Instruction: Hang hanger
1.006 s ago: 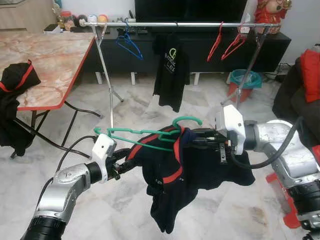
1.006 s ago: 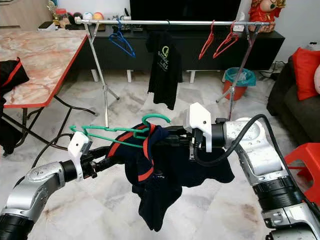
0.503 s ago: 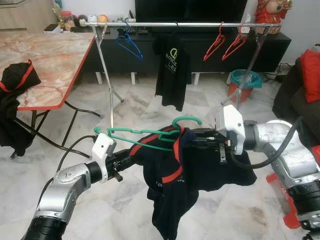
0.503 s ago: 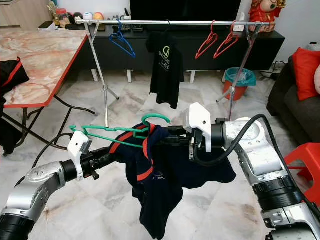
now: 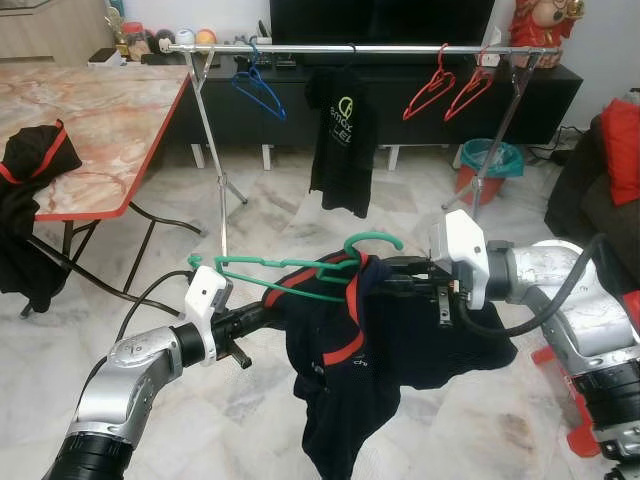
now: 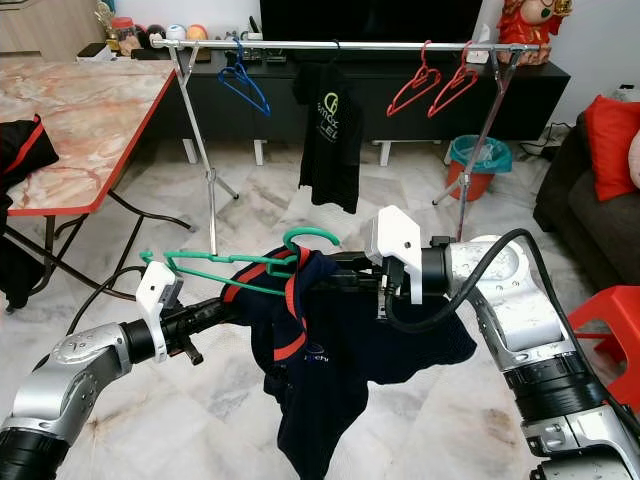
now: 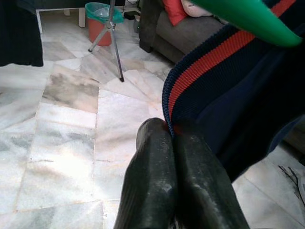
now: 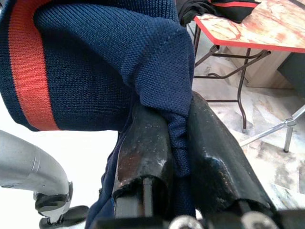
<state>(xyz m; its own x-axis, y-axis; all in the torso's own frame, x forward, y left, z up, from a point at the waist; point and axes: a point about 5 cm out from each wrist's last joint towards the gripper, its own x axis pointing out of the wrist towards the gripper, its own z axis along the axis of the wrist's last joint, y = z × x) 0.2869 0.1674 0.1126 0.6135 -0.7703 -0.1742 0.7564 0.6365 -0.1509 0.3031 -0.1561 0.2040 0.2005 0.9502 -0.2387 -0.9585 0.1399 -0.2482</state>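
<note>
A green hanger (image 5: 300,270) is held level in front of me, threaded into the collar of a navy shirt with red trim (image 5: 400,335) that droops below it. My left gripper (image 5: 268,314) is shut on the shirt's collar edge (image 7: 167,125) under the hanger's left arm. From the right, my right gripper (image 5: 382,276) is shut on navy fabric (image 8: 162,62) just below the hanger's hook (image 5: 375,240). The silver clothes rail (image 5: 350,47) stands farther ahead, across the room.
On the rail hang a blue hanger (image 5: 258,90), a black T-shirt (image 5: 343,140) and two red hangers (image 5: 450,92). A marble table (image 5: 90,120) with a dark garment (image 5: 35,160) is at left. A teal bin (image 5: 488,158), sofa (image 5: 600,190) and red stool (image 5: 585,405) are at right.
The navy shirt has slid a little and now hangs lower, spreading to the right. The red hangers and black T-shirt on the rail sway. My left gripper has closed on the collar edge; my right gripper keeps its hold.
</note>
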